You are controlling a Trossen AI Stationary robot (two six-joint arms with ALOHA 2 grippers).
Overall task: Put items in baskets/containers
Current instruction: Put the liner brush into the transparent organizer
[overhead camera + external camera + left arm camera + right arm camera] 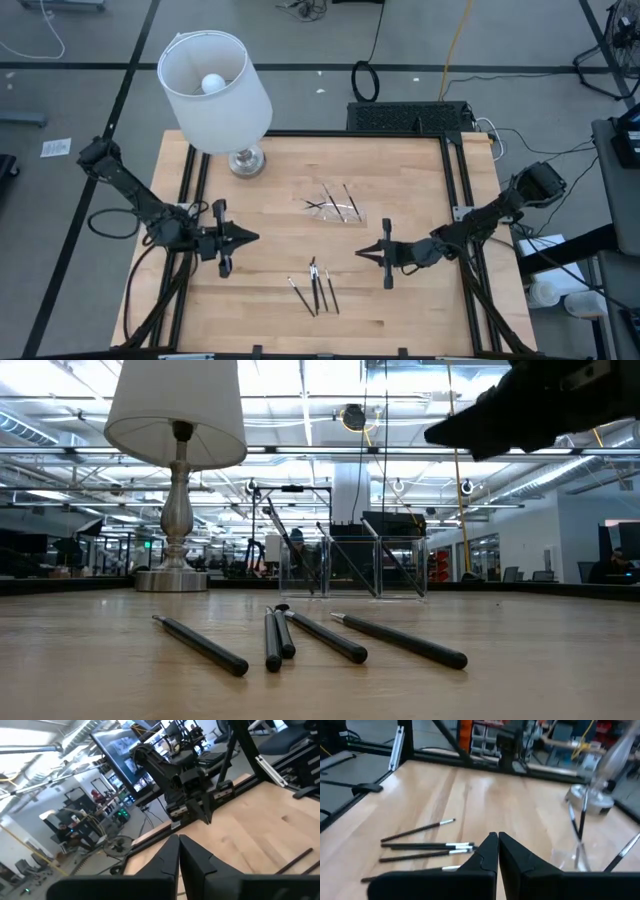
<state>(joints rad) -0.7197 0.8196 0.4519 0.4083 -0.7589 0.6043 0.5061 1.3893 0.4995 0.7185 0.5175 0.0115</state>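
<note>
**Ana:** Pale wood desk (420,300), with a white-shaded lamp (215,90) at the back corner and an open workshop beyond. Where are we in the job?

**Ben:** Partway, I'd judge. The clear tray (335,207) sits near the middle of the desk with a few dark sticks (338,202) already leaning in it. Five more loose sticks (317,288) lie flat in a bunch toward the front edge, well apart from the tray.

**Ana:** And the hands?

**Ben:** The left hand (244,238) hovers above the desk on the left side, fingers pressed together, holding nothing. The right hand (364,254) mirrors it on the right, fingers also closed and empty. Both point inward toward each other, with the loose sticks lying between them and nearer the front.

**Ana:** So neither is carrying anything.

**Ben:** Right. It looks like a pause between picks: nothing gripped, nothing in transit.

**Ana:** What does the next move need?

**Ben:** One hand has to spread its fingers, swing toward the front bunch and come down over a single stick. The middle ones lie almost touching, so the outer ones look easier to take cleanly. Then lift, carry it back to the tray and release inside its walls.
</note>
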